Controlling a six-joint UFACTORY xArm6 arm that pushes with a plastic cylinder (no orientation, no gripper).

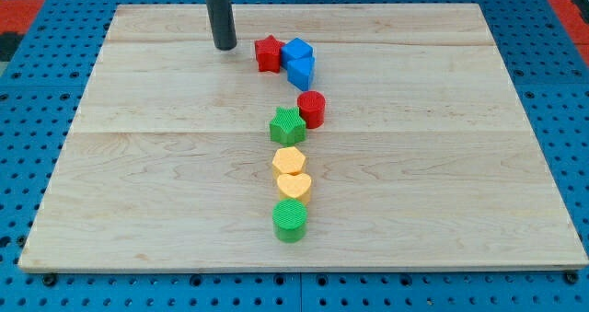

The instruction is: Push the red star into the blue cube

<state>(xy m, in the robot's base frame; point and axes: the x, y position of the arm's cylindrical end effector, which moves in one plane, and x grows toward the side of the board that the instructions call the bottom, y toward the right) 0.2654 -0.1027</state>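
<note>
Red star [267, 53] touches the blue cube [296, 52] — you see my tip [224, 47] just left of the star on the tabletop [442, 165]; no jaws show.

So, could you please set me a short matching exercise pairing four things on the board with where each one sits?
Things:
1. red star
2. green cylinder
3. my tip
4. red cylinder

Places:
A. nearest the view's bottom, below the yellow blocks
B. touching the blue cube on its left
C. left of the red star, apart from it
D. just right of the green star

Pairs: 1-B, 2-A, 3-C, 4-D
</note>
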